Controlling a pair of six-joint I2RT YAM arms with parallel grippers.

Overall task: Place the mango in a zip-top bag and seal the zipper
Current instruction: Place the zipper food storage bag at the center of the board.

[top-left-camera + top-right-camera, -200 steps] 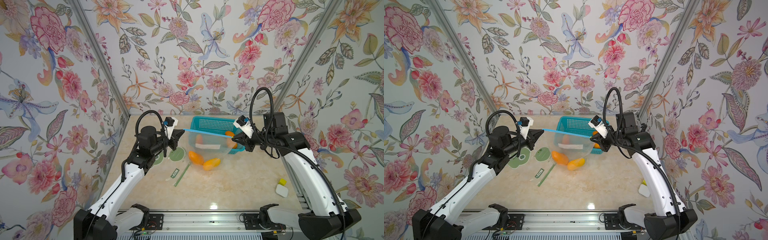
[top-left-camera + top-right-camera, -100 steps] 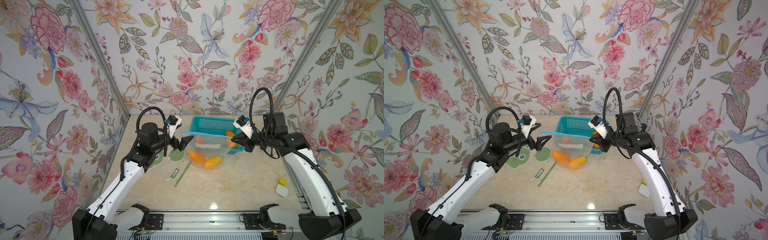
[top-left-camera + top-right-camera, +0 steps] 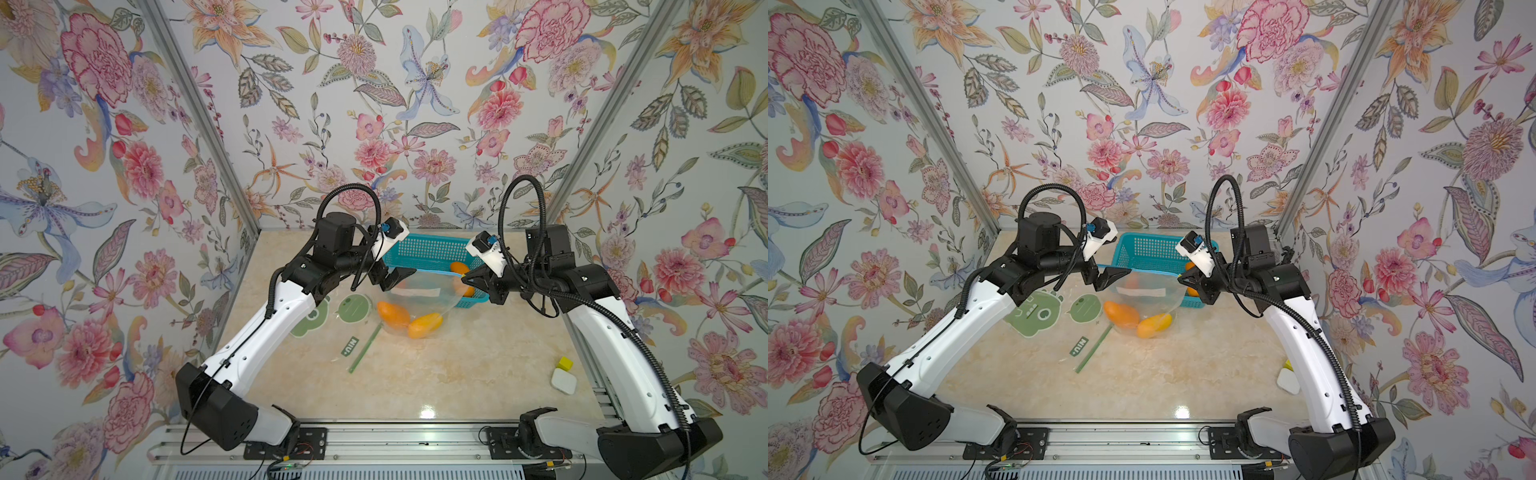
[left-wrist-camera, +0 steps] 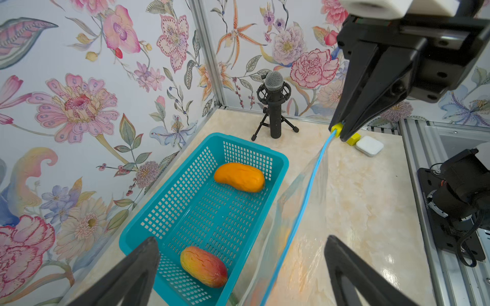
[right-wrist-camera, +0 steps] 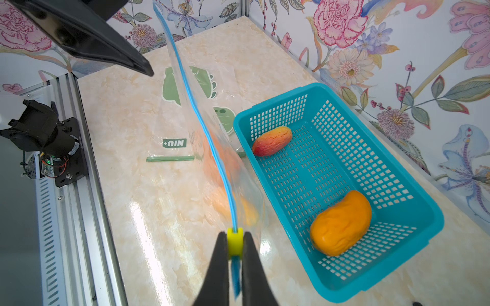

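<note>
Left claw (image 3: 399, 277) stands wide, empty, raised over the bench (image 3: 457, 374) just left of the basket; in the left wrist view the blue zipper (image 4: 297, 220) runs between its spread fingers and touches neither. Below and left of it a flat clear bag with green print (image 3: 354, 308) lies on the bench. At centre the zip-top bag (image 3: 419, 291) hangs from its right end, its bottom resting on the bench. Inside it, side by side at the bottom, lie a deep-orange mango (image 3: 392, 314) and a yellow-orange mango (image 3: 424, 325). The zipper shows as a single blue line; whether it is sealed along its full length cannot be confirmed. Behind the bag, on the far side, sits the teal basket (image 3: 428, 251), containing an orange mango (image 4: 239, 177) and a red-yellow mango (image 4: 203, 266). Right claw (image 5: 235, 238) is narrow, clamped on the yellow slider (image 5: 235, 242) at the bag's right end. At near right a white pad (image 3: 564, 381) lies beside a small yellow block (image 3: 565, 363).
</note>
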